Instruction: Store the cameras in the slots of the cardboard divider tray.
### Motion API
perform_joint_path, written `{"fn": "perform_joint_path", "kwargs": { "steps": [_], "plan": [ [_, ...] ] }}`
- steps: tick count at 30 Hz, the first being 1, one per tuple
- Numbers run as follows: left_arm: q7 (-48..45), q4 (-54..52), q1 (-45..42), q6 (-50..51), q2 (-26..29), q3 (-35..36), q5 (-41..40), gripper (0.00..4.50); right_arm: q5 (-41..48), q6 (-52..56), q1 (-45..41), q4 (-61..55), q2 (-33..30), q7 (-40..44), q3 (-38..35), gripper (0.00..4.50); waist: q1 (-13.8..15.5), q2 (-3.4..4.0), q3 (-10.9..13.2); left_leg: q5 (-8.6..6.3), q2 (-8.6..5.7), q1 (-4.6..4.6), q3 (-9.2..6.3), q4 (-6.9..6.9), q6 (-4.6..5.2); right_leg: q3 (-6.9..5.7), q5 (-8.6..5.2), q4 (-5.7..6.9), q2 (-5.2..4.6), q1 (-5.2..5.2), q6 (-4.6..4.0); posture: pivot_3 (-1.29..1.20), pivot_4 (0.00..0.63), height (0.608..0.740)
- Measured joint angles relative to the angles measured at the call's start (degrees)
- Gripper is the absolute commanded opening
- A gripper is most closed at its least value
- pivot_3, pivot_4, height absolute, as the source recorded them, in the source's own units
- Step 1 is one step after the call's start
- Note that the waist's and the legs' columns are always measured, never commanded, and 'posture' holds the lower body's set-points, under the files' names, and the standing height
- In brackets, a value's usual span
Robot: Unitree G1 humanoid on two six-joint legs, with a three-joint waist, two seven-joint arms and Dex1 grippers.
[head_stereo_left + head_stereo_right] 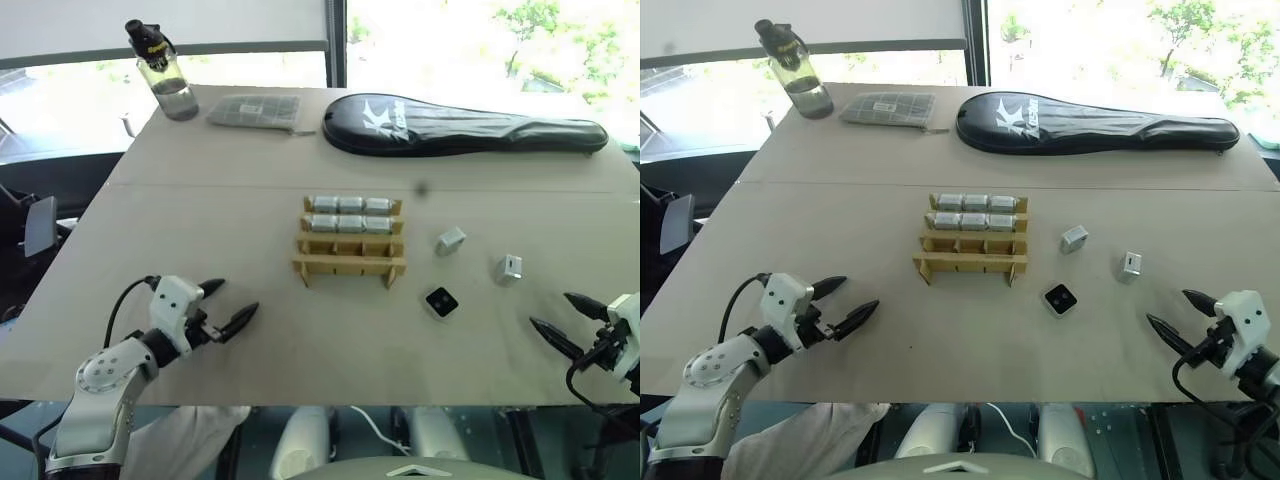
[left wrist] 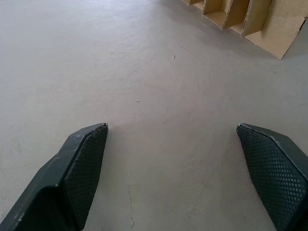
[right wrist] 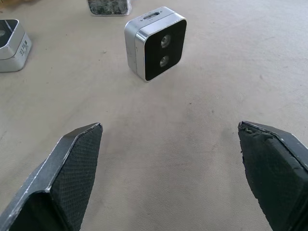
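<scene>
The cardboard divider tray (image 1: pixel 349 266) stands mid-table, and its corner (image 2: pixel 272 29) shows in the left wrist view. Several silver-grey cameras (image 1: pixel 349 213) fill its two far rows; the two near rows are empty. Three loose cameras lie to the tray's right: one close beside it (image 1: pixel 450 240), one farther right (image 1: pixel 508 268), and one nearer me with its black lens face up (image 1: pixel 441 301). The camera farther right lies ahead of my right gripper (image 1: pixel 549 309), which is open and empty. My left gripper (image 1: pixel 240 296) hovers open and empty over bare table, left of the tray and nearer me.
At the table's far side stand a water bottle (image 1: pixel 165 75), a flat grey gridded packet (image 1: pixel 255 110) and a long black racket cover (image 1: pixel 460 125). The table's near edge runs just behind both grippers.
</scene>
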Motion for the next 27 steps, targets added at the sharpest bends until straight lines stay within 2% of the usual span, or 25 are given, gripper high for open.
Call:
{"fn": "perform_joint_path", "kwargs": {
  "steps": [24,27],
  "plan": [
    [-0.5,0.6,-0.1,-0.5,0.0,0.1,-0.2,4.44,0.0,0.0,-1.1,-0.3,0.1,-0.6,0.0,4.5,0.0,0.0,0.0,0.0,0.0,-0.01,0.0,0.01,0.0,-0.02,0.0,0.0,0.02,0.0,0.0,0.0,0.15,0.74],
    [-0.6,0.8,-0.8,-0.6,0.3,-0.2,0.1,4.44,0.2,1.1,0.0,-3.5,0.8,-2.1,0.0,4.5,0.1,0.0,0.0,0.0,0.0,-0.01,-0.04,0.0,0.0,-0.04,0.0,0.02,0.03,0.0,0.0,0.0,0.15,0.74]
  ]
}}
